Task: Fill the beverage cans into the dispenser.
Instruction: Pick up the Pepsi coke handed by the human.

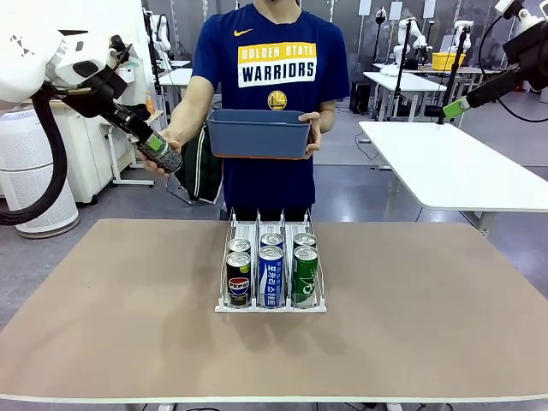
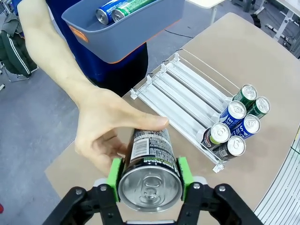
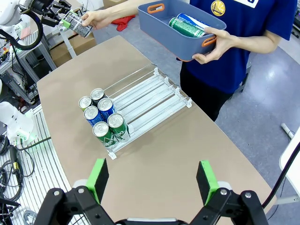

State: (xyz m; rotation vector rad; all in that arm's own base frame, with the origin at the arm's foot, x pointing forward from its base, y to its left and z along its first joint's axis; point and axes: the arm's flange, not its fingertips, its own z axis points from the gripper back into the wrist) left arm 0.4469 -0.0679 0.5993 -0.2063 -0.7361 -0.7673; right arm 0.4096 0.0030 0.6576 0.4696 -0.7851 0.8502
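Beyond the far left edge of the tabletop, the left hand is clamped on a dark beverage can, green pads pressed to opposite sides of it close to the silver top. The person's hand is also wrapped around the lower body of this can, so the handover is judged not yet complete.

Handling assessment: the can is a slim, smooth cylinder, probably full and therefore moderately heavy for its size. Its thin wall is stiff under light pressure but would dent if squeezed hard, and the printed surface looks slippery. With the grip so near the top, most of the can projects past the fingertips. It may swing or slide once the person lets go, so a hold nearer mid-body would be more secure.

Pose: the left arm is raised, its wrist angled down and forward toward the person, and the can is tilted, not upright. The right hand hangs high over the tabletop, jaws spread wide and holding nothing.

Remaining stock: six cans stand at the near end of the dispenser, two per lane. Two more cans lie in the bin held by the person.
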